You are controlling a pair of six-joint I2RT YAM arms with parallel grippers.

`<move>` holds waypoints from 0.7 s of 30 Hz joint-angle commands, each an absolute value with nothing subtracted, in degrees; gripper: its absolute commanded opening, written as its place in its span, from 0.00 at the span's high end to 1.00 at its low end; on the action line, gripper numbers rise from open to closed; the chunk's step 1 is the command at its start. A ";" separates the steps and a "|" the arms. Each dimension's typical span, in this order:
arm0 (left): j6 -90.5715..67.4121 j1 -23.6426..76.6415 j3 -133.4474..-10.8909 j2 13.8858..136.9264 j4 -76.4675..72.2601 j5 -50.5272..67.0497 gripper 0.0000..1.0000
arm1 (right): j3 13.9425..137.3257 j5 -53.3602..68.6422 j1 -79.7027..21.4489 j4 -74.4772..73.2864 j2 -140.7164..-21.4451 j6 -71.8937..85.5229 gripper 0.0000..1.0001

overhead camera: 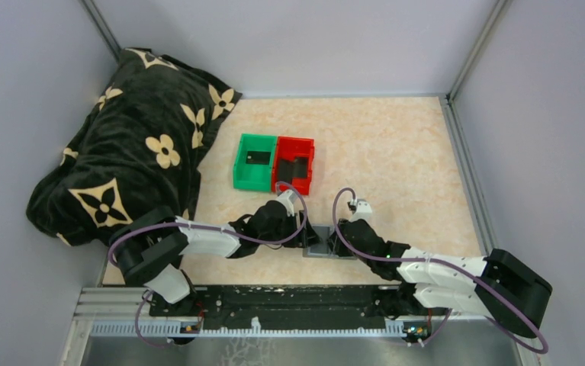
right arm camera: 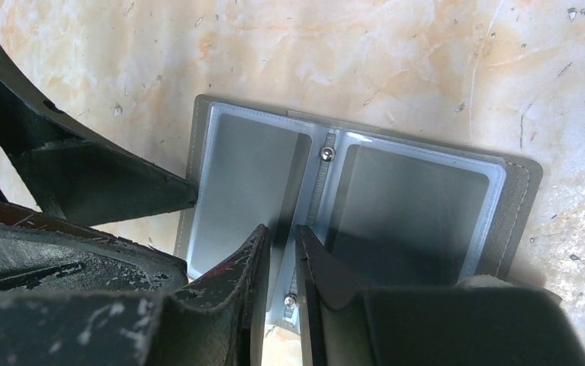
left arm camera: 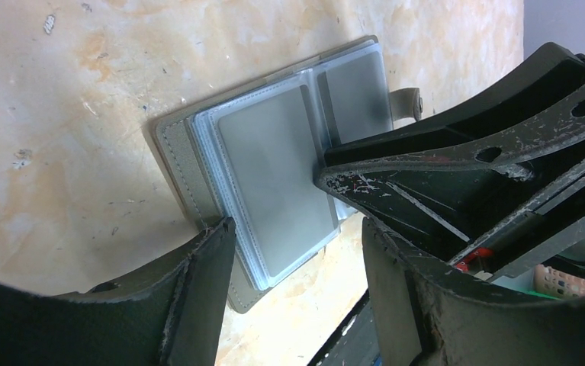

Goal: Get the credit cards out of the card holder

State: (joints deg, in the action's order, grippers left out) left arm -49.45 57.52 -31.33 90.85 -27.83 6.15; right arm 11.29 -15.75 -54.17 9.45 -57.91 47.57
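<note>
where arms crowd it, the card holder (overhead camera: 323, 245) is half hidden.

From overhead I see the card holder (overhead camera: 321, 245) mostly hidden between both arms; bin contents too small to identify.

You will find no legible text, label, brand, number or sign anywhere: none on the card holder (right arm camera: 350, 191), the green bin (overhead camera: 255, 162), the red bin (overhead camera: 294, 164) or the flower-patterned blanket (overhead camera: 129, 145).
</note>
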 commanded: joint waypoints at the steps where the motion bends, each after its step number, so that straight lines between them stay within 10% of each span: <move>1: -48.64 57.74 -31.77 88.76 -26.74 5.47 0.32 | 11.45 -15.72 -54.55 12.98 -58.04 48.14 0.81; 21: -49.96 57.74 -31.74 90.85 -30.35 8.74 0.32 | 11.14 -15.63 -54.53 13.13 -58.41 48.60 0.81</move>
State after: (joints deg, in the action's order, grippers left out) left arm -49.60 57.52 -31.31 89.30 -28.08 7.42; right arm 11.25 -15.53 -54.17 10.26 -57.93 48.12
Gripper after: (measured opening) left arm 0.681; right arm 0.195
